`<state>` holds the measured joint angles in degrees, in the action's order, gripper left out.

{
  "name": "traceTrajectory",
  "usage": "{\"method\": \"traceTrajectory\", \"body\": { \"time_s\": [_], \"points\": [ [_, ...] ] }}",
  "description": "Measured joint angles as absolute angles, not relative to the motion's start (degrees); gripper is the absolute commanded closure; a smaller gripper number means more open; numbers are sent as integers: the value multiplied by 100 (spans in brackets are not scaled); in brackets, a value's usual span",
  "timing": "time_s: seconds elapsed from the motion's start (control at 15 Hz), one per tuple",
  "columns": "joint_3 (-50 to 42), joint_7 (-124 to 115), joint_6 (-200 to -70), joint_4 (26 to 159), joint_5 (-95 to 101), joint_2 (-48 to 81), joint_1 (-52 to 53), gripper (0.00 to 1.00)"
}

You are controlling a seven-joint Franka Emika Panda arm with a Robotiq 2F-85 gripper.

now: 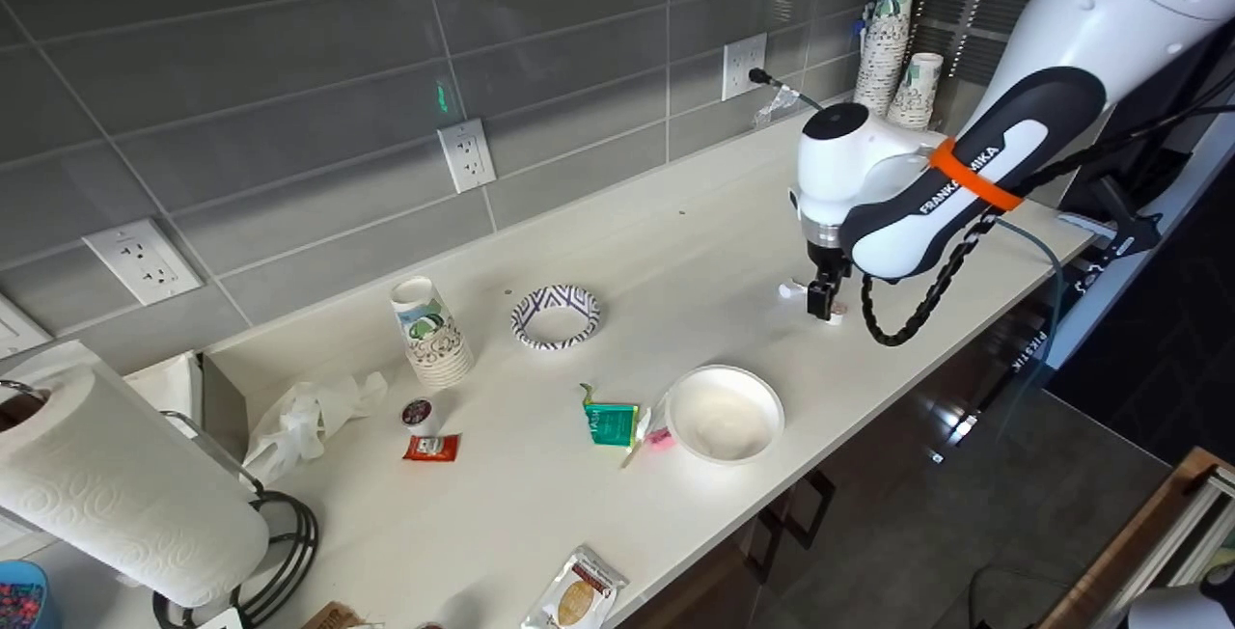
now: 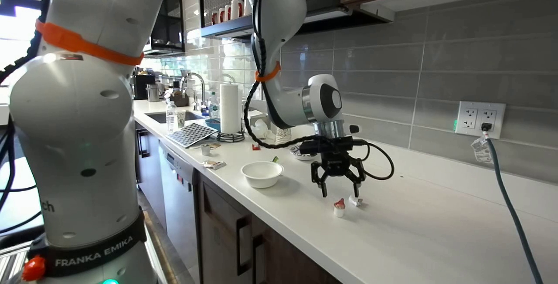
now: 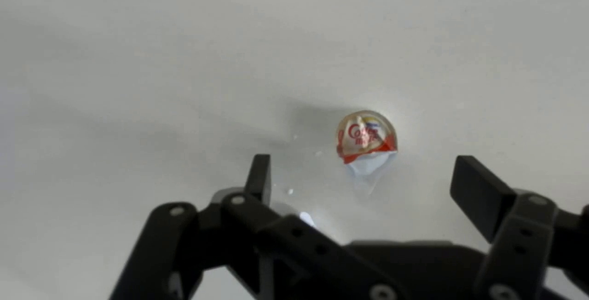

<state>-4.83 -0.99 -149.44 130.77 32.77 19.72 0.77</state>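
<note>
One white plastic creamer cup, its red-and-gold foil lid creased, stands toward the front edge of a smooth white counter, beneath a black two-fingered tool spread wide. Near the cup lies one crumpled whitish scrap; farther along, one round white bowl near that edge, one zigzag-patterned paper bowl toward the back.

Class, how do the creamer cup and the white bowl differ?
Size: the creamer cup is small, the white bowl far larger.
Top: the creamer cup bears a printed lid; the white bowl is open.
Place: the creamer cup sits near the claw, the white bowl farther off.
Both are white-sided and stand upright on the counter.
</note>
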Motion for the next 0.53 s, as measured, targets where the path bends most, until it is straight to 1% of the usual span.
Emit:
{"method": "traceTrajectory", "body": {
  "time_s": [0.53],
  "points": [
    [-331,-442,-14795,13566,2530,936,143,0]
  ]
}}
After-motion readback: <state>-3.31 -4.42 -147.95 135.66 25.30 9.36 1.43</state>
